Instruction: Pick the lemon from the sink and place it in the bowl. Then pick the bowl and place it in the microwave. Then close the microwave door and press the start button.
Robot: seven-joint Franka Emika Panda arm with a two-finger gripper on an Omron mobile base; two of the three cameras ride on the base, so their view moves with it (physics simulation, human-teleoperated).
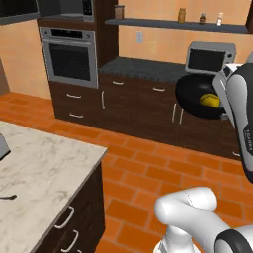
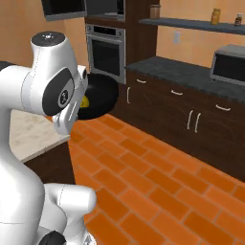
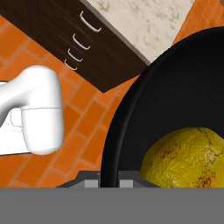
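Observation:
My gripper (image 3: 109,180) is shut on the rim of the glossy black bowl (image 3: 183,100), which I hold tilted in the air above the brick floor. The yellow lemon (image 3: 188,159) lies inside the bowl, close to my fingers. From the base, the bowl (image 1: 197,94) with the lemon (image 1: 210,101) hangs beside my forearm, in front of the dark cabinets. From the other side the bowl (image 2: 100,95) and lemon (image 2: 85,102) peek out behind my arm. The microwave (image 1: 69,7) sits high above the oven, its door (image 1: 17,10) swung open to the left. The sink is out of view.
A steel wall oven (image 1: 69,57) sits under the microwave. A dark counter (image 1: 143,69) carries a toaster oven (image 1: 210,57). A marble-topped island (image 1: 44,168) with drawers stands at the left. Orange brick floor (image 1: 158,163) lies between them.

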